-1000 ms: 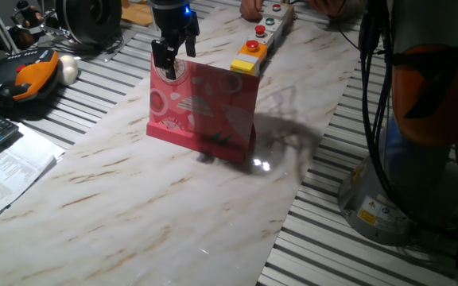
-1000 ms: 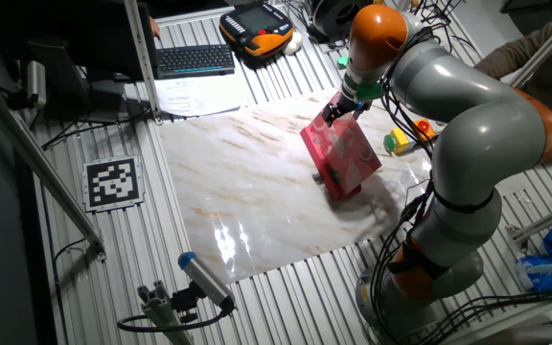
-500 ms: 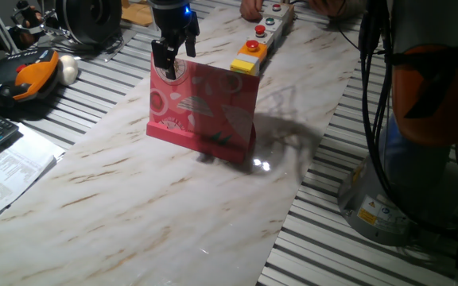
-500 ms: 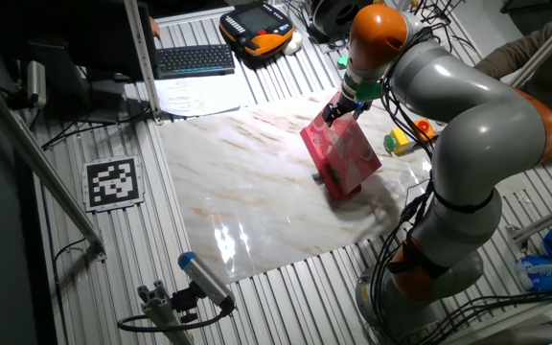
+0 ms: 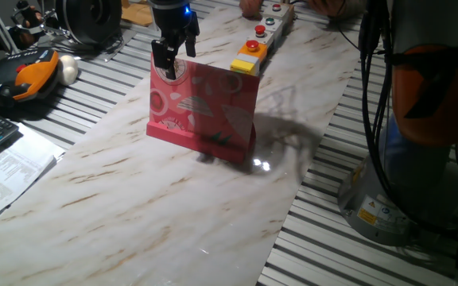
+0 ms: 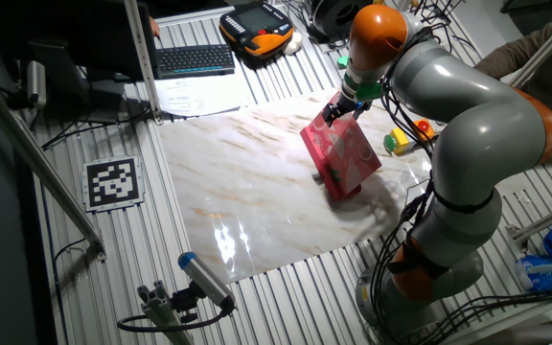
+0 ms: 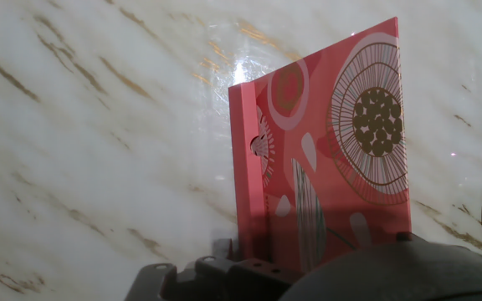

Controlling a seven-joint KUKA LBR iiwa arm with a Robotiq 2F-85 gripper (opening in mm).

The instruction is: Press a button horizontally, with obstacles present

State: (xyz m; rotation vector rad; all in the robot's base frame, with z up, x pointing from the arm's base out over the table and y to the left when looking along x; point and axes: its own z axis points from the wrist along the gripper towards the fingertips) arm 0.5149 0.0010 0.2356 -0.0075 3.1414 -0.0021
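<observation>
Hovering at the pink board's top corner, gripper sits on the side away from the button; button lies just behind the board's opposite end; fingers wide open, nothing visibly held.

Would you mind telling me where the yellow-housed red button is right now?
In one fixed view, the button sits on the marble table just behind the upright pink board's top right corner, at the near end of the grey button strip.

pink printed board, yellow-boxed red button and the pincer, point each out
upright pink printed board (image 5: 205, 107), one fixed view, middle of printed face
round red button on yellow box (image 5: 250, 48), one fixed view, red cap
pincer (image 5: 169, 65), one fixed view, between fingertips
</observation>
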